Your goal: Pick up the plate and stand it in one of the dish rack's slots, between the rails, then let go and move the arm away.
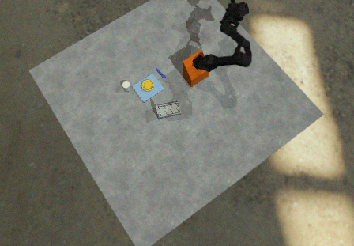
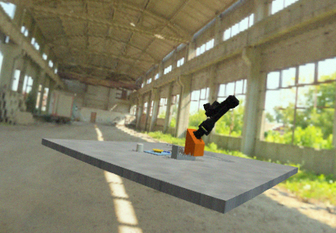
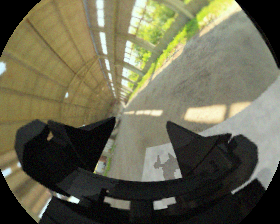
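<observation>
Bright daylight through windows; arm (image 1: 233,39) shadow on table (image 1: 118,170); soft blur; wrist view fisheye, black corners.

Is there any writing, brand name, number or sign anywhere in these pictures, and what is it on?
None can be read in any view.
The yellow plate, blue mat, dish rack, cup, spoon and orange base block show plain surfaces.
The black arm and its open end effector show no marking.
The hall walls are too blurred to tell.
</observation>
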`<control>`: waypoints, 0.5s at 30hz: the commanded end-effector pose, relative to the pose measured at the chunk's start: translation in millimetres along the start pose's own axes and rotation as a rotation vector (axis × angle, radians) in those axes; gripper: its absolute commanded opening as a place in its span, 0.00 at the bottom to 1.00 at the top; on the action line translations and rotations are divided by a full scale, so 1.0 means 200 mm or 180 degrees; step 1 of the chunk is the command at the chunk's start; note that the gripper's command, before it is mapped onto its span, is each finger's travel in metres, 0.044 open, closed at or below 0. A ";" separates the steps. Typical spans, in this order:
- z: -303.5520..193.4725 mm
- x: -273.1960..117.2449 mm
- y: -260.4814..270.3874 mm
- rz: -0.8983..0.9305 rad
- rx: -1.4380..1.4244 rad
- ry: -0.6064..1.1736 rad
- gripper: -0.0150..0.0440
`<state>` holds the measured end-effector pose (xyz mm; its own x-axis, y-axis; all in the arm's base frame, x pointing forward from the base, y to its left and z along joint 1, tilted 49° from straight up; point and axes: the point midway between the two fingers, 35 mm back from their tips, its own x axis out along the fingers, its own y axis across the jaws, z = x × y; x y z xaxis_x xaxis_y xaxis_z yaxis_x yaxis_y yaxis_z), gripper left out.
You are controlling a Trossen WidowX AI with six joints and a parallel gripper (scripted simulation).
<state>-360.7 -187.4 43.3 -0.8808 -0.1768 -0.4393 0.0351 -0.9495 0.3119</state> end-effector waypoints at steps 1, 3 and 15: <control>-0.12 -0.01 0.12 0.0189 -0.0314 0.0268 0.93; -0.18 -0.02 0.18 0.0271 -0.0451 0.0378 0.93; -0.51 -0.14 0.45 0.0749 -0.1234 0.1000 0.93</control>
<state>-302.1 -276.1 6.7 -0.7013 -0.3764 -0.6054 0.3610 -0.9198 0.1537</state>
